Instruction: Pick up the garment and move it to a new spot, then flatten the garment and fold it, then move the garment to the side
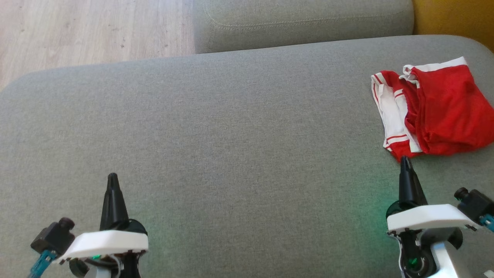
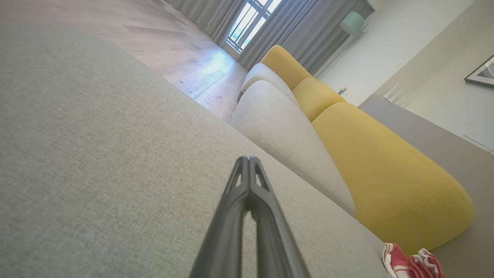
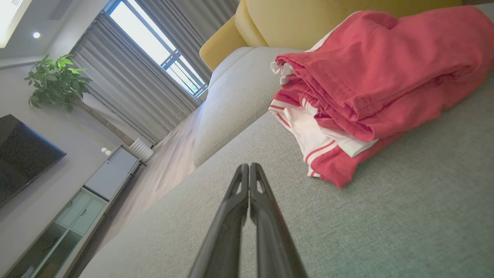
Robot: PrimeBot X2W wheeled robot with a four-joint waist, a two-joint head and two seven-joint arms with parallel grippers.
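Garment (image 1: 444, 108), red shorts with white stripes and trim, sits in a loose, roughly folded heap on the far right of the grey sofa cushion (image 1: 231, 127), running off the right edge of the head view. So its long axis is hard to call; what shows spreads a bit more across than away. The right claw (image 1: 404, 162) is clearly the nearer one: its tip is just short of the heap's near-left corner, not touching as far as I can tell. In the right wrist view the shorts lie ahead and off to the right of the fingers. The left claw (image 1: 112, 177) is well apart, way over on the other side. Both claws are pressed together, nothing pinched. My guess is the right arm goes slightly right. No brand, label or readable writing anywhere.
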